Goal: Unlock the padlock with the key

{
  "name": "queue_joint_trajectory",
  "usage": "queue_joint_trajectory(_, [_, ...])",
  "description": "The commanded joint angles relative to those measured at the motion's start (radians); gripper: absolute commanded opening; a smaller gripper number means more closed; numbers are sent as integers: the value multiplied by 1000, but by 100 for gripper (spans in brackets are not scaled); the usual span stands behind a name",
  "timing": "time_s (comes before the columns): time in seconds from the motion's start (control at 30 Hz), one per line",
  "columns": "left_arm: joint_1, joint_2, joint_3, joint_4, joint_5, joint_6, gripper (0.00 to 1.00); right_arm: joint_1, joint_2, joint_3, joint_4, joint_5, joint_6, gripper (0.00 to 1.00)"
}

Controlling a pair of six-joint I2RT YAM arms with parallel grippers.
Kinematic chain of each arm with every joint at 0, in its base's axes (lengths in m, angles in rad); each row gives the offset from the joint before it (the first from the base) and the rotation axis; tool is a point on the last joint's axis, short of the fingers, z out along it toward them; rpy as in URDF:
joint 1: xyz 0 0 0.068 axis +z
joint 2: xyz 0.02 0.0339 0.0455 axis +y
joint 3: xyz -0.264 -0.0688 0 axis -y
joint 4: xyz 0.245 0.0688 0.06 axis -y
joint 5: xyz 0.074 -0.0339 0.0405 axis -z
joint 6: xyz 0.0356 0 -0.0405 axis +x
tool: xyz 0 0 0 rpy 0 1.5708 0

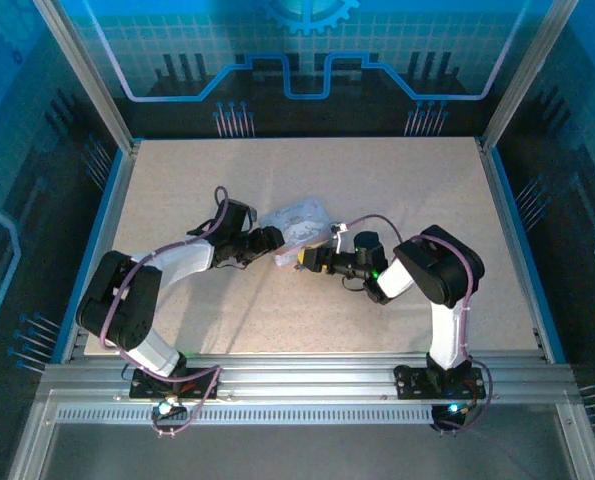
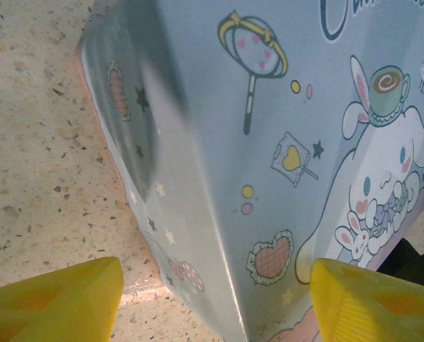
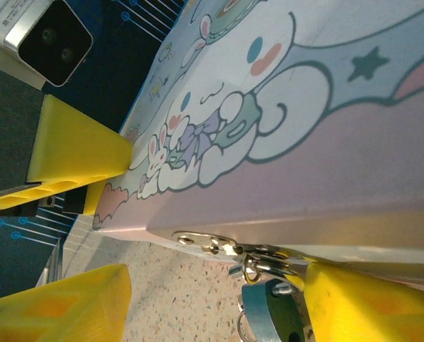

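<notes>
The padlock (image 3: pixel 270 315), small and blue-grey with a metal shackle, hangs from the hasp (image 3: pixel 222 246) on the front of the pale blue cartoon box (image 1: pixel 302 220). A thin wire ring (image 3: pixel 241 329) dangles beside it; I cannot make out the key itself. My right gripper (image 3: pixel 212 310) is open, and the padlock lies just inside its right finger (image 3: pixel 361 306). My left gripper (image 2: pixel 219 306) is open and straddles a corner of the box (image 2: pixel 269 142). One of its yellow fingers (image 3: pixel 76 153) rests against the box's lid edge. In the top view the two grippers (image 1: pixel 274 240) (image 1: pixel 301 260) meet at the box's near side.
The box sits mid-table on a speckled beige top (image 1: pixel 227 180). Blue-lit walls and metal frame posts (image 1: pixel 87 70) enclose the table. Both arm bases (image 1: pixel 157 375) (image 1: pixel 442 380) stand on the rail at the near edge.
</notes>
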Motion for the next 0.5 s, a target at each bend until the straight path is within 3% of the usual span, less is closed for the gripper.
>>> queue_joint_trajectory(0.0, [-16,-8,-35,-59,-18,1,71,21,25,0,92,-31,7,65])
queue_joint_trajectory(0.47, [-16,-6,-29,-61,-22,1,71,20,11,-13,113,-45,-6,55])
